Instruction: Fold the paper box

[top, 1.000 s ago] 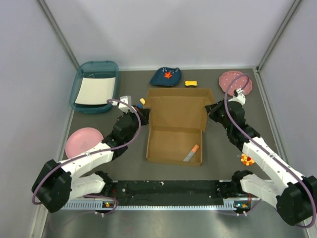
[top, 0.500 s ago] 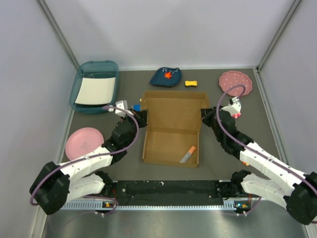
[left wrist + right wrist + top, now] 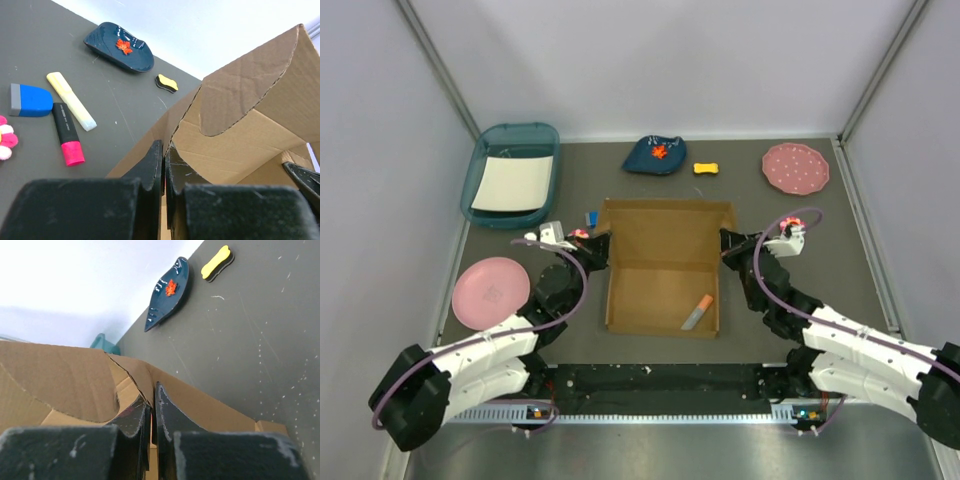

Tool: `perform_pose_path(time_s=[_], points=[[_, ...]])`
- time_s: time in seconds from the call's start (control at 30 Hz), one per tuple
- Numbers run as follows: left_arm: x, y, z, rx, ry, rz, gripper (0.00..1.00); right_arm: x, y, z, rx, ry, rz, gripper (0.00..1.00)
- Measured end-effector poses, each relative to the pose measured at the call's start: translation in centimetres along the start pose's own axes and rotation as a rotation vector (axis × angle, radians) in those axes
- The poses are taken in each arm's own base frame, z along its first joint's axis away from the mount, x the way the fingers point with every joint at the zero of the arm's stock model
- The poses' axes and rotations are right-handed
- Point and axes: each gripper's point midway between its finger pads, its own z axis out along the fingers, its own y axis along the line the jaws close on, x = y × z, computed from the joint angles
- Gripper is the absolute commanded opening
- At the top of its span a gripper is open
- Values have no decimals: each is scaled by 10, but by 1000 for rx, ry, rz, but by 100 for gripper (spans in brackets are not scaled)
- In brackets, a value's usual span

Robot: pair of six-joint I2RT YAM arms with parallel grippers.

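paper box (image 3: 660,285): plain brown corrugated cardboard, die-cut, an open rectangular tray with raised walls and fluted cut edges; stands mid-tabletop (image 3: 590,180), toward the near edge. A small orange-and-grey stick (image 3: 698,311) lies in its near-right corner.
left gripper (image 3: 164,156): black fingers pinched tight on the left edge of the box's raised lid.
right gripper (image 3: 152,405): likewise clamped on the lid's right edge.
teal plastic tray (image 3: 480,170), rounded, with a white sheet (image 3: 512,182) inside: far-left corner.
dark blue glossy dish (image 3: 655,157) and yellow bone-shaped piece (image 3: 706,168): far edge.
speckled pink plate (image 3: 796,168): far-right corner.
smooth pink plate (image 3: 490,290): left edge.
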Motion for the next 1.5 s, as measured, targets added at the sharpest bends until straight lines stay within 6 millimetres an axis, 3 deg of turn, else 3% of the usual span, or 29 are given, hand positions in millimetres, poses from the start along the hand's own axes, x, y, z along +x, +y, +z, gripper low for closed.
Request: perform_pose_path(time_s=[0.63, 1.5], points=[[3, 8, -40, 57, -41, -149, 0, 22, -3, -34, -11, 5, 195, 0], [13, 3, -44, -10, -101, -233, 0, 30, -13, -46, -51, 37, 408, 0]])
